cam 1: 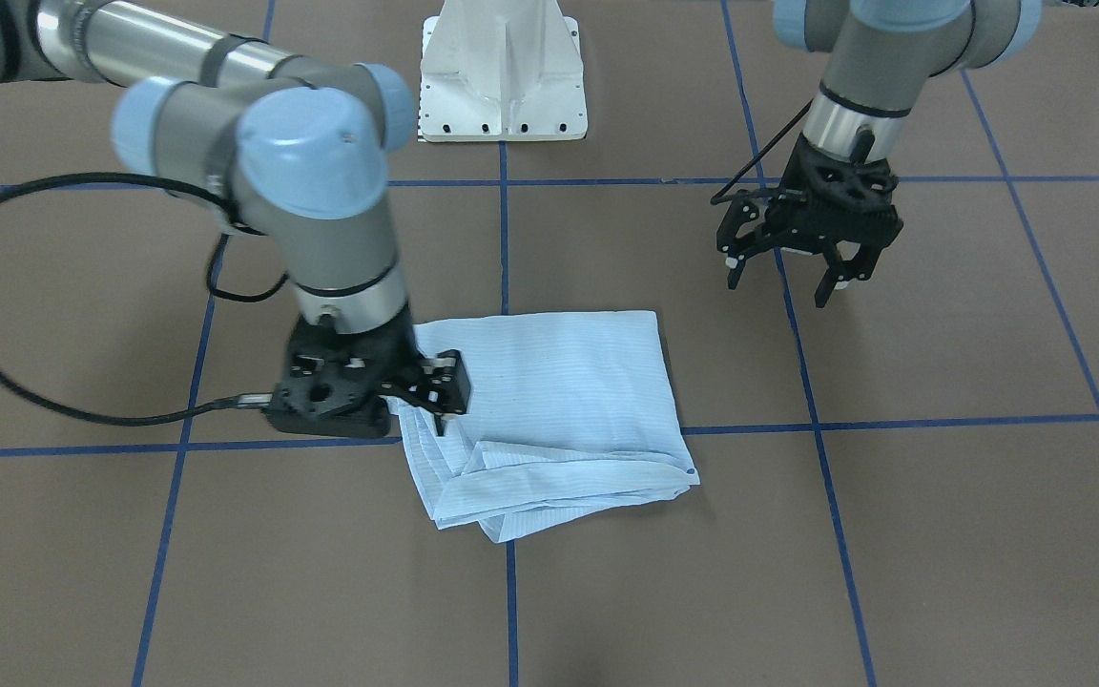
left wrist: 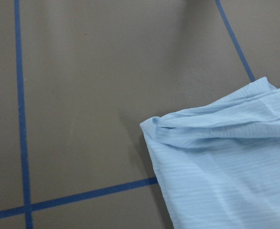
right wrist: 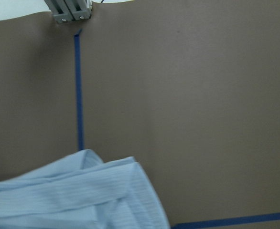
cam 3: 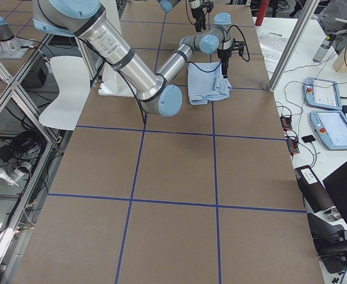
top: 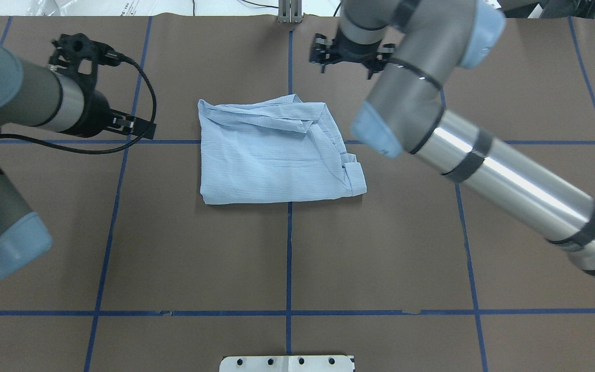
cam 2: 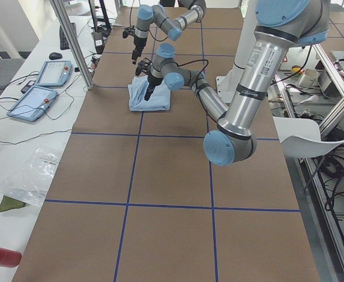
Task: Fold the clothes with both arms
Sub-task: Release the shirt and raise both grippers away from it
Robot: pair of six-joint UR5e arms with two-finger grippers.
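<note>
The pale-blue striped shirt (cam 1: 549, 410) lies folded into a rough rectangle in the middle of the brown table, with loose layered edges on its far side. It also shows in the overhead view (top: 271, 155) and in both wrist views (left wrist: 235, 157) (right wrist: 68, 195). My right gripper (cam 1: 445, 391) hovers at the shirt's far right corner, its jaws apart and holding nothing. In the overhead view it (top: 349, 51) sits past the shirt's far edge. My left gripper (cam 1: 783, 286) is open and empty, raised above bare table to the left of the shirt (top: 78, 44).
The white pedestal base (cam 1: 504, 86) stands at the robot's edge of the table. Blue tape lines (top: 289, 258) divide the brown surface into squares. A metal post (top: 290, 13) stands at the far edge. Tablets (cam 2: 46, 73) lie on a side table beyond it.
</note>
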